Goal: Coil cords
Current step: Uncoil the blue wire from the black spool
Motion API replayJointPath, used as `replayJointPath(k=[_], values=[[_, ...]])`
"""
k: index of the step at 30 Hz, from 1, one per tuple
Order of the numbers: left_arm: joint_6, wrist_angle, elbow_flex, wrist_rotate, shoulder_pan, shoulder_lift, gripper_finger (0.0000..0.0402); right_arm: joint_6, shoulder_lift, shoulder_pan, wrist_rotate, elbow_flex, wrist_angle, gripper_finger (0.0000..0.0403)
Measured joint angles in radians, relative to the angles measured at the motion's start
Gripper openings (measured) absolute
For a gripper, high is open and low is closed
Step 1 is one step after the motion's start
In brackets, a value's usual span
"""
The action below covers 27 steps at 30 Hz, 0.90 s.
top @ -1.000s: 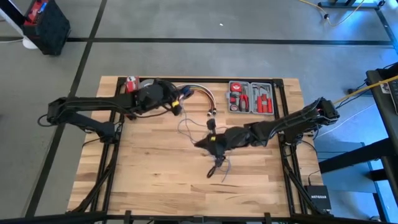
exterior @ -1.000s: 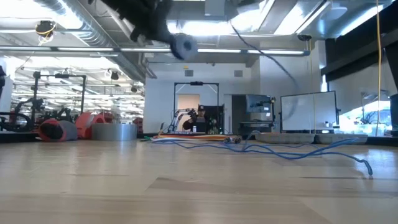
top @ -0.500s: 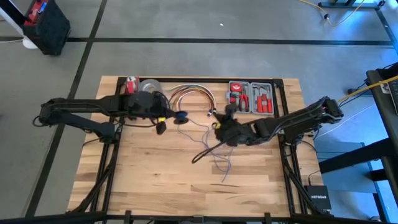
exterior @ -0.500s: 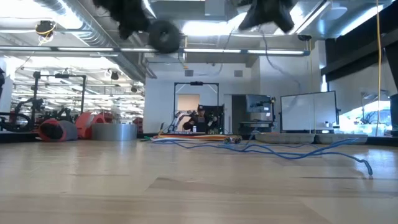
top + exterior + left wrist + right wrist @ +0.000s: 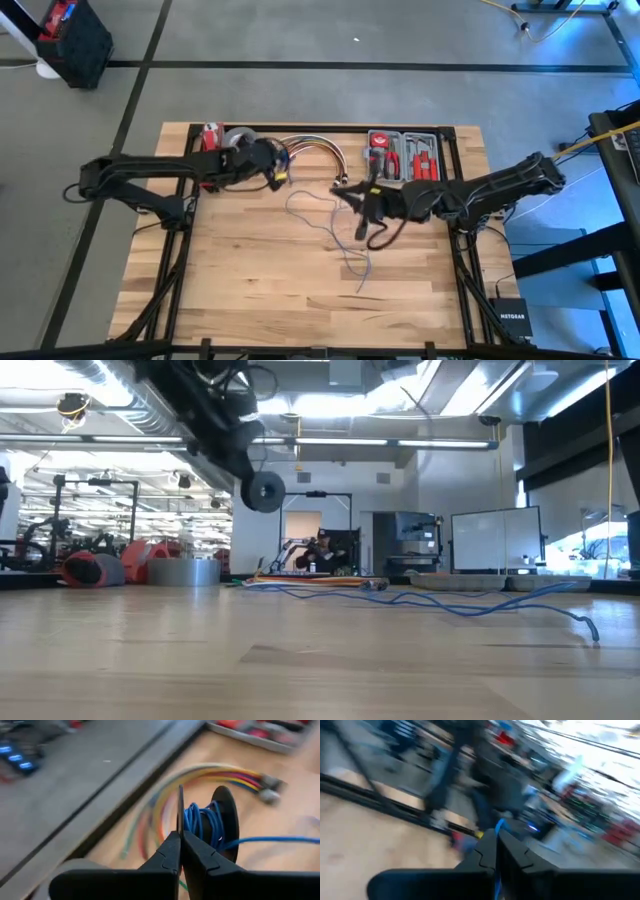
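The cord (image 5: 345, 235) is trailing loose across the middle of the table (image 5: 250, 290), one end wound on the spool (image 5: 216, 822) the left gripper (image 5: 179, 840) is pinching by its flange near the back edge. The right gripper (image 5: 362, 200), clamped on the cord, has swung back toward the tool case (image 5: 403, 157), so another wrap looks underway. The front half is giving plenty of room; the cables (image 5: 312, 148) are crowding the spool.

Worktop (image 5: 230, 270): light wooden planks, dark frame.
Far edge: red item (image 5: 210, 133), tape roll (image 5: 236, 137), arched cable bundle (image 5: 318, 146), tool case (image 5: 404, 157).
Middle: thin blue cord (image 5: 352, 258) lying loose.
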Motion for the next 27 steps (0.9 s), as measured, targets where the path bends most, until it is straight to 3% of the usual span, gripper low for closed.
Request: replayJointPath(k=[4,7,12,18,22,27], values=[[-0.011,0.119,0.000,-0.064,0.066,0.013,0.0001,0.050,0.034,0.004,-0.176,0.000,-0.017,0.0007],[0.023,0.260,0.000,-0.050,0.101,-0.006,0.0001,0.058,0.063,0.023,-0.196,0.000,-0.114,0.0007],[0.037,0.386,0.002,0.115,0.123,-0.090,0.0001,0.135,0.111,0.048,-0.001,-0.002,-0.266,0.0007],[0.086,0.261,0.001,0.311,0.081,-0.241,0.0001,0.343,0.118,0.038,0.123,-0.002,-0.527,0.0008],[0.109,0.249,-0.034,0.319,-0.017,-0.295,0.0001,0.560,0.118,0.023,0.132,-0.002,-0.756,0.0035],[0.146,0.257,-0.091,0.257,-0.129,-0.285,0.0001,0.703,0.118,0.017,0.137,-0.002,-0.938,0.0115]])
